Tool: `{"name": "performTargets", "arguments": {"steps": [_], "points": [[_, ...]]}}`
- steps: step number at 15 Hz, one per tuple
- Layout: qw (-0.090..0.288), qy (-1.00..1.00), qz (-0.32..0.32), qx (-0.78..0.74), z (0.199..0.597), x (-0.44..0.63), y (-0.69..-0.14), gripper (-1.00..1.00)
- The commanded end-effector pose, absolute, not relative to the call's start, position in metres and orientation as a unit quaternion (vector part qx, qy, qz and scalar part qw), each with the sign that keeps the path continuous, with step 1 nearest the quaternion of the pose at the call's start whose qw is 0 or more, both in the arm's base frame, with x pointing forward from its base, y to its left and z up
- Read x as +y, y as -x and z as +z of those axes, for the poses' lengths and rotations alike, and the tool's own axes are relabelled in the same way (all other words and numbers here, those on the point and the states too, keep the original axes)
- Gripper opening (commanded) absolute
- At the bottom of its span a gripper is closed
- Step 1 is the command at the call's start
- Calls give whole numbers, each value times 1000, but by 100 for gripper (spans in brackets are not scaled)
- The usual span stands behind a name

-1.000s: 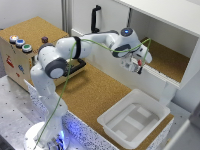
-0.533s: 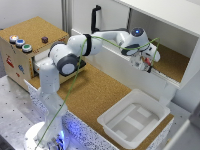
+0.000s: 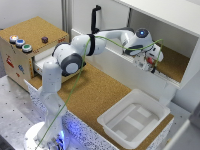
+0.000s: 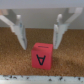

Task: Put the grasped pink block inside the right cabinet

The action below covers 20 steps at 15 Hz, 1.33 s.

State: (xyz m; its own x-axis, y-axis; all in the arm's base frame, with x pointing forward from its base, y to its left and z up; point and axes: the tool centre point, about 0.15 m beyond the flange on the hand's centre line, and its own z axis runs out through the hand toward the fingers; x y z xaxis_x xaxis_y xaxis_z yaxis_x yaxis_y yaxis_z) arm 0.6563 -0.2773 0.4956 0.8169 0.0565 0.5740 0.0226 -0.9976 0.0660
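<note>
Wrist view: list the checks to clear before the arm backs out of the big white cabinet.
1. Gripper jaws spread apart: ok.
2. Small pinkish-red cube marked A sitting on the brown cork floor: ok.
3. Fingers clear of both cube sides: cannot tell, one side looks very close.
4. Gripper inside the large white-walled cabinet, per the exterior view: ok.
5. Room past the cabinet's front wall for the retreat: cannot tell.

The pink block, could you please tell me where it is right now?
The pink block lies on the cork floor of the right cabinet, at the exterior view's right, just beyond the open claw, whose fingers do not touch it.
</note>
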Motion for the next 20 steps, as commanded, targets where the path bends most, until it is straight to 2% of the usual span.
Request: {"name": "performTargets", "arguments": {"steps": [1, 5, 6, 7, 8, 13, 14, 17, 20], "points": [[7, -954, 295, 47, 512, -273, -654, 100], [7, -954, 295, 47, 512, -273, -654, 100], [31, -953, 300, 28, 506, -272, -645, 100], [52, -955, 290, 32, 502, -267, -632, 100], [48, -959, 279, 27, 498, -266, -617, 100], [81, -958, 274, -18, 509, -227, -541, 100], [65, -960, 271, -21, 507, -210, -527, 100], [61, -970, 236, 13, 494, -142, -499, 100], [37, -976, 207, 53, 477, -76, -473, 100]]}}
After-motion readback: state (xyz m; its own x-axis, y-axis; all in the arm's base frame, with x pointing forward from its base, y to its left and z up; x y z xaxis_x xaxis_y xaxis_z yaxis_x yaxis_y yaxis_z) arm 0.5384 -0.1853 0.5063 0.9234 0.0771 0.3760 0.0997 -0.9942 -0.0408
